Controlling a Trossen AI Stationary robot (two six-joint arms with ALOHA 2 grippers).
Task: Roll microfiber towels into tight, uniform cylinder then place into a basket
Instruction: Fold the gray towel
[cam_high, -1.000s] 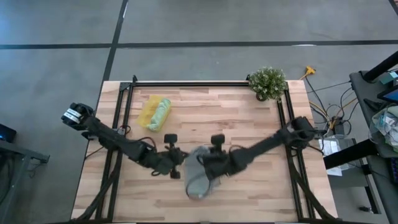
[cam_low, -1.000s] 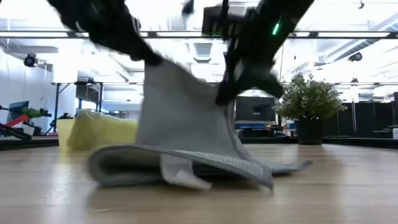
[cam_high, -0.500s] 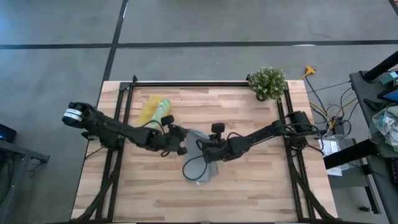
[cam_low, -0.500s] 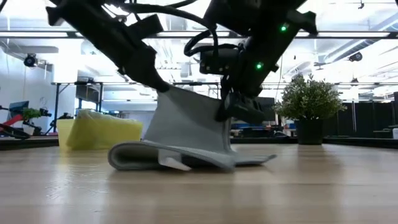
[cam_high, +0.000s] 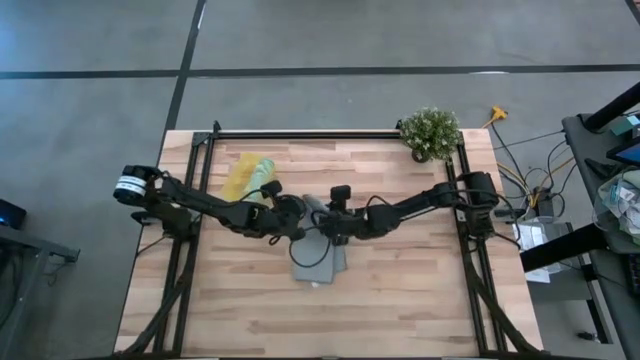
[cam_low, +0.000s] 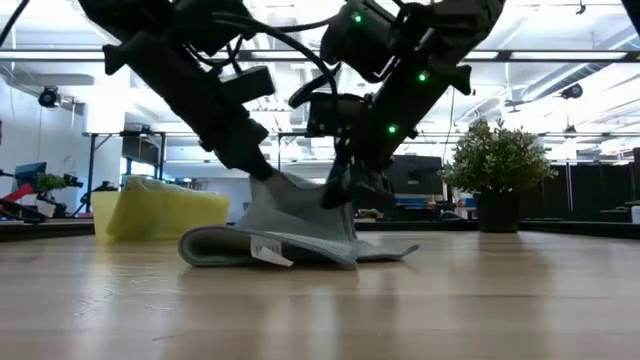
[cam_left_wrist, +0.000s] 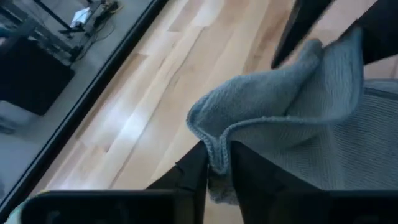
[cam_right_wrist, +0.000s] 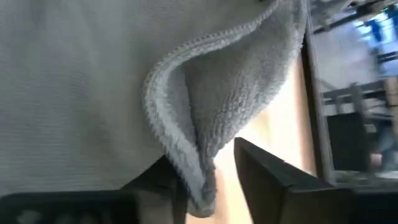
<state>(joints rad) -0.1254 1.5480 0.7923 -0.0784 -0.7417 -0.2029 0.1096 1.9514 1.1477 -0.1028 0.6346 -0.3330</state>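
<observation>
Mid-table, both my grippers meet over the grey towel (cam_high: 320, 255), which lies a little toward the front of the wooden table (cam_high: 400, 300), between the two arms. From above, the towel reads as a folded, slightly skewed rectangle, its far edge drawn up toward the grippers. In the low view it is a flat, doubled slab on the wood with one layer rising in a tent to the fingers, and a small white tag (cam_low: 268, 252) hangs at its near edge.

My left gripper (cam_high: 292, 215) pinches a raised corner of that towel; its wrist view shows the hemmed edge curling down between the two dark fingers (cam_left_wrist: 249, 177), which stand only slightly apart around the cloth. My right gripper (cam_high: 330, 222) is opening around the neighbouring corner. Its wrist view shows a thick folded lip of looped pile resting against one finger (cam_right_wrist: 273, 180), with a visible gap on the other side; the pinch is loosening.

The green towel (cam_high: 259, 184) sits already rolled in the yellow basket (cam_high: 238, 182), at the table's far left, well apart from the grey one. A potted plant (cam_high: 431, 133) stands at the far right corner.
</observation>
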